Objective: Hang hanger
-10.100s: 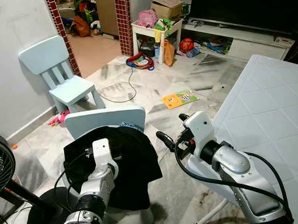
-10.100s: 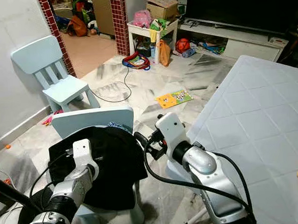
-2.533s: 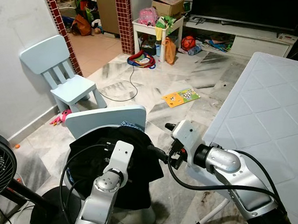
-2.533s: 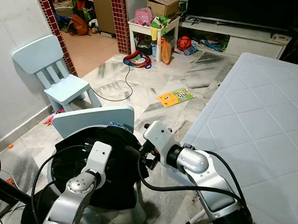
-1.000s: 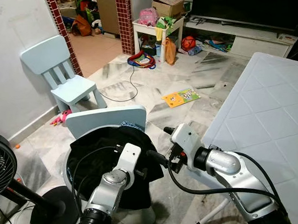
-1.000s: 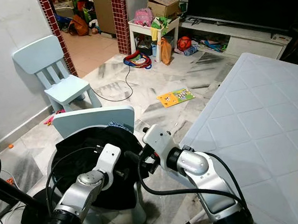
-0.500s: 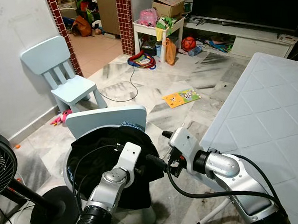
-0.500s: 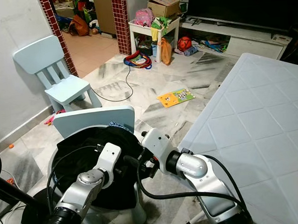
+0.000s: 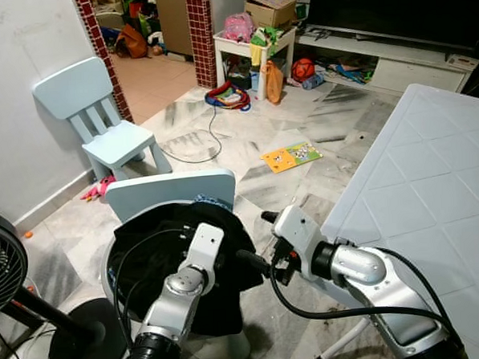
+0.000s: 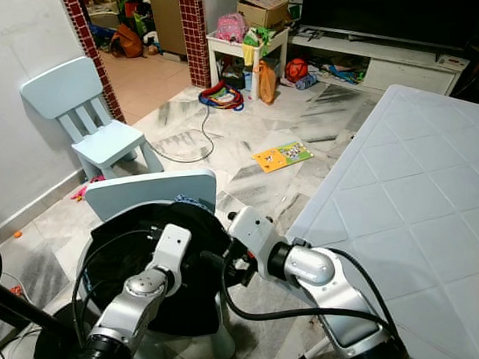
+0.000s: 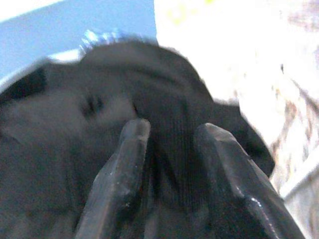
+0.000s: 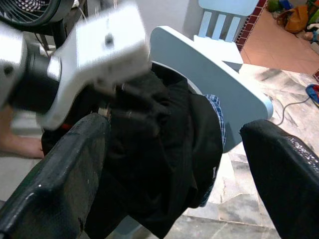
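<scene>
A black garment (image 9: 155, 260) lies heaped on the seat of a light blue child's chair (image 9: 172, 191) right in front of me. A blue checked cloth (image 12: 219, 124) peeks out under it. My left gripper (image 11: 172, 129) is above the heap, its two fingers (image 11: 122, 164) apart over the black fabric. My right gripper (image 12: 177, 129) is wide open beside the garment's right edge, one black finger (image 9: 252, 262) pointing at the cloth. I cannot make out a hanger.
A second light blue chair (image 9: 100, 130) stands by the wall at the left. A black fan (image 9: 3, 268) is at the near left. A white quilted table (image 9: 433, 185) fills the right. A booklet (image 9: 289, 156) and a cable (image 9: 227, 97) lie on the marble floor.
My left arm has come up over the chair and holds its open fingers above the black garment. The right gripper has moved in and down to the garment's right edge.
</scene>
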